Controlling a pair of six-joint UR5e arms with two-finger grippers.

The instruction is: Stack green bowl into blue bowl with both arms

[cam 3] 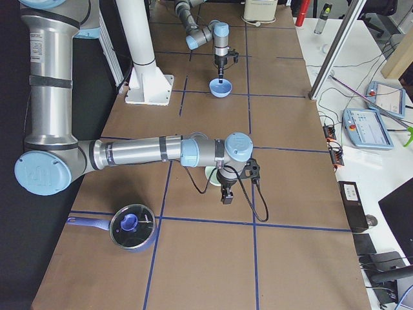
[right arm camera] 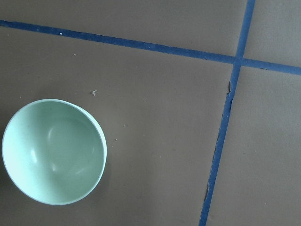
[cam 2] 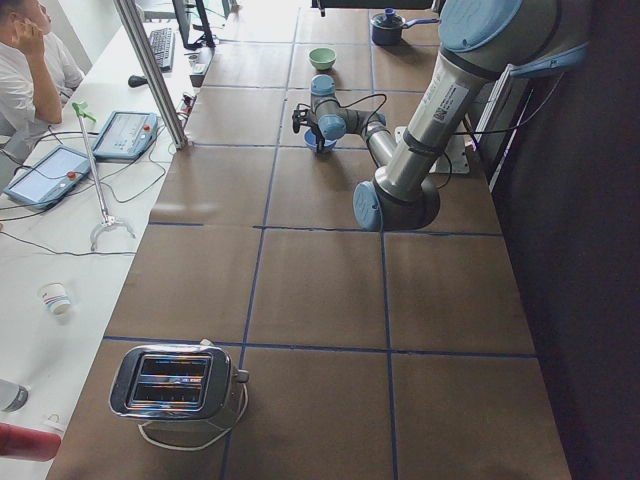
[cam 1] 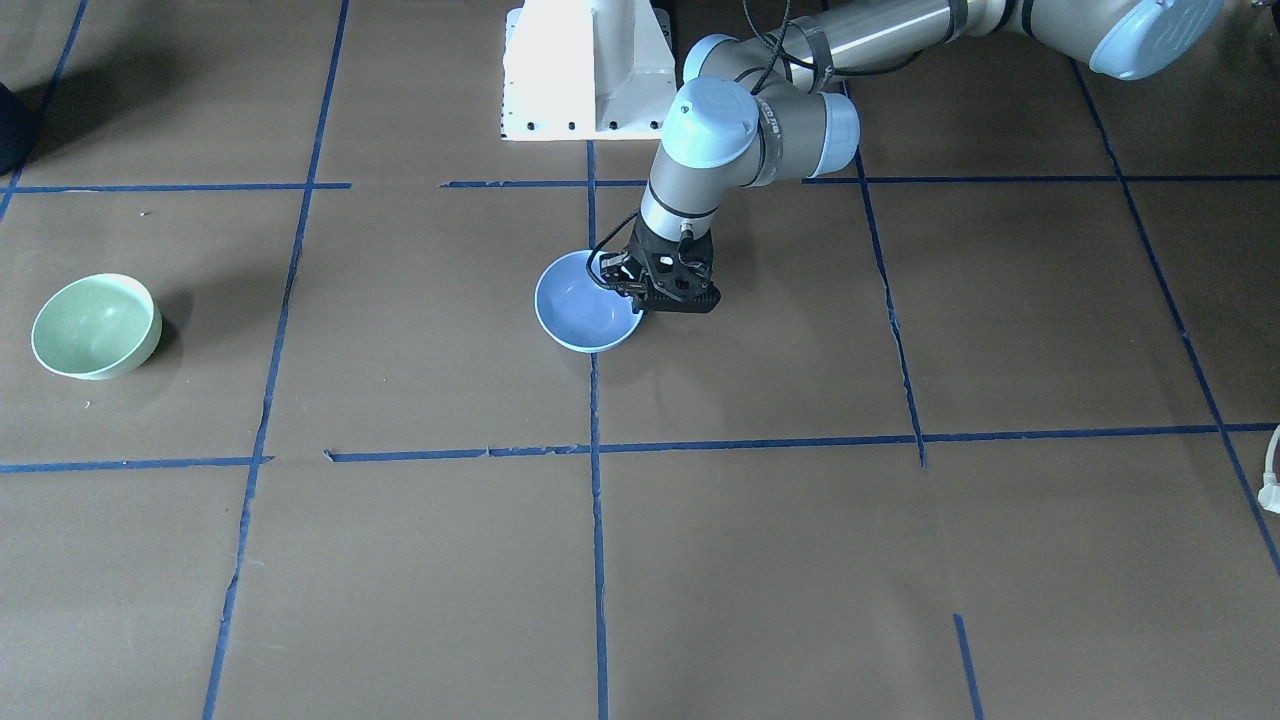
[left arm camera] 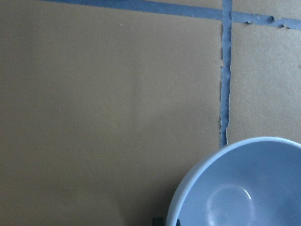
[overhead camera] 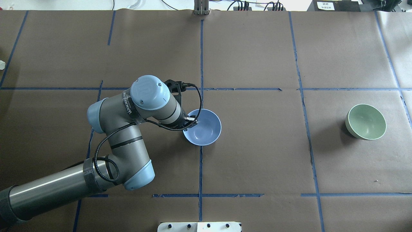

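The blue bowl [cam 1: 585, 312] stands upright near the table's middle, on a blue tape line [overhead camera: 206, 127]. My left gripper [cam 1: 645, 302] reaches down onto the rim on the bowl's robot-left side; in the left wrist view its fingertips [left arm camera: 160, 220] straddle that rim closely and look shut on it. The green bowl [cam 1: 96, 326] stands alone far off on my right side [overhead camera: 366, 121]. It fills the lower left of the right wrist view [right arm camera: 54, 150]. My right gripper [cam 3: 226, 197] shows in the exterior right view and at the top edge of the left view, hanging close over the green bowl; I cannot tell whether it is open.
The white pedestal [cam 1: 585, 70] stands at the table's robot side. A lidded blue pot [cam 3: 132, 226] sits at the table's right end and a toaster [cam 2: 175, 382] at its left end. An operator [cam 2: 30, 60] sits beside the table. Blue tape lines grid the brown surface.
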